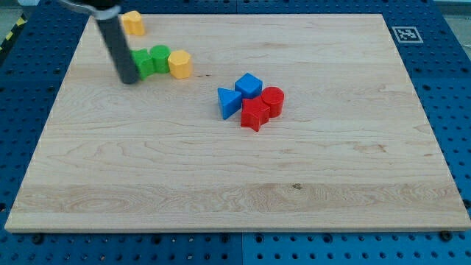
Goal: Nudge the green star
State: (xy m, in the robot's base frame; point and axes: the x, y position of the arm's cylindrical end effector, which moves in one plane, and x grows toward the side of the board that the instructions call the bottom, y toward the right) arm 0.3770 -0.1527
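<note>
The pale wooden board (235, 169) lay on a blue pegboard table (449, 88); my tip (129, 79), a fingerless rod, touched the green star (143, 63).

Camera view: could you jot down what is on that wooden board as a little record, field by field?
Surface: pale wooden board on a blue perforated base
My tip: end of the dark rod, at the view's upper left, touching the left side of the green group
Green blocks: green star, partly hidden by the rod, beside a green rounded block
Yellow blocks: one right of the greens, one at the top edge
Centre cluster: blue triangle, blue cube, red star, red cylinder
</note>
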